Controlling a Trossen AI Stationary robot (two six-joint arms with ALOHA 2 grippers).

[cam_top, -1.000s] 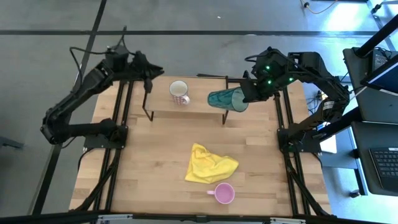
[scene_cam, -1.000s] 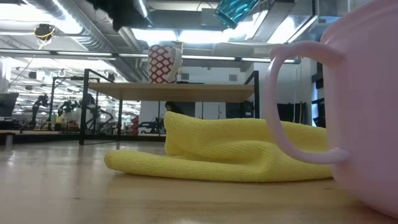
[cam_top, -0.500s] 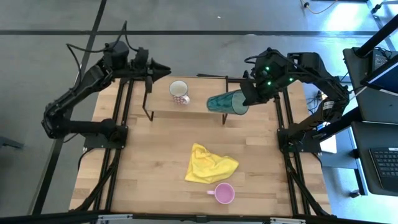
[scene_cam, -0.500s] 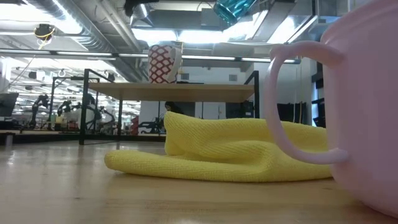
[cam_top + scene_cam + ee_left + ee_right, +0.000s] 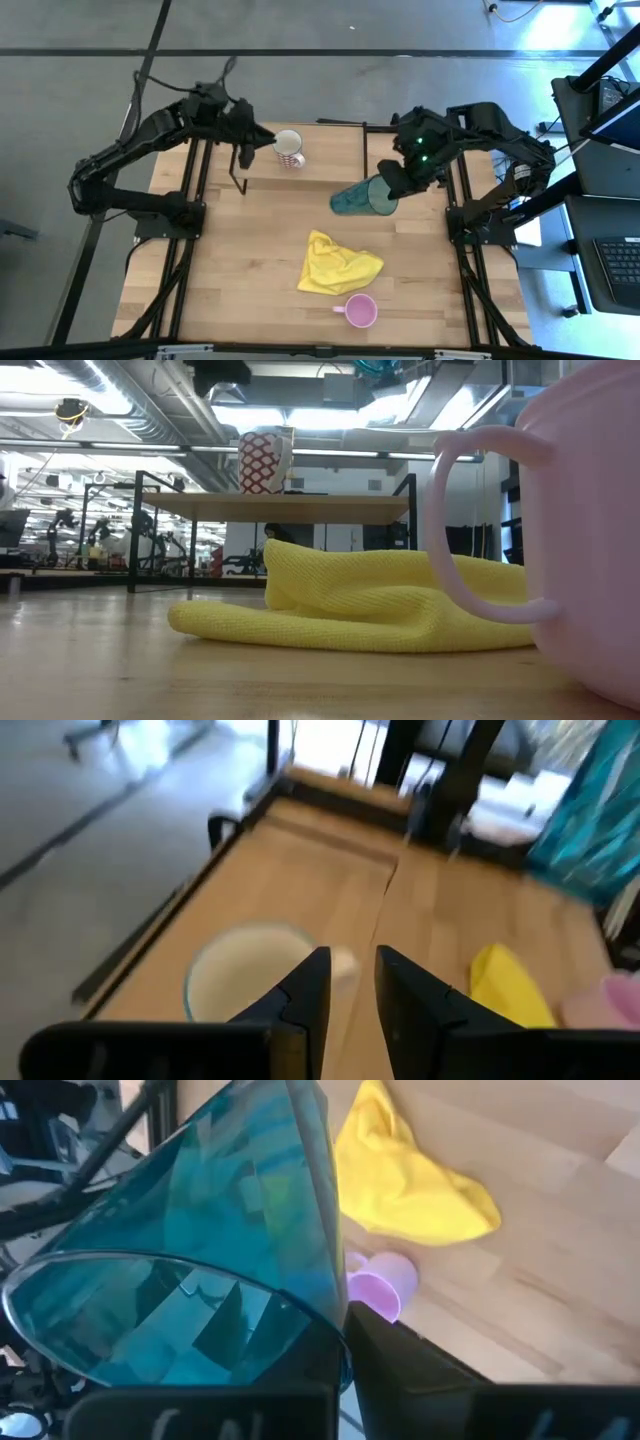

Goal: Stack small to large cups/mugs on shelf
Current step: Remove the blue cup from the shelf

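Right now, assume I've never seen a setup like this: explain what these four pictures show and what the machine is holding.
It is a robot with two dark arms at a wooden table. One picture looks straight down, one looks across the tabletop, and two come from cameras on the arms' wrists.

On the table lie a yellow cloth and a small pink mug, which fills the low picture's right side because it stands near that camera. At the far end stands a low wooden shelf with a white patterned mug on it.

The right gripper holds a teal tumbler, tilted on its side in the air. The left gripper hovers beside the patterned mug, fingers slightly apart, holding nothing.
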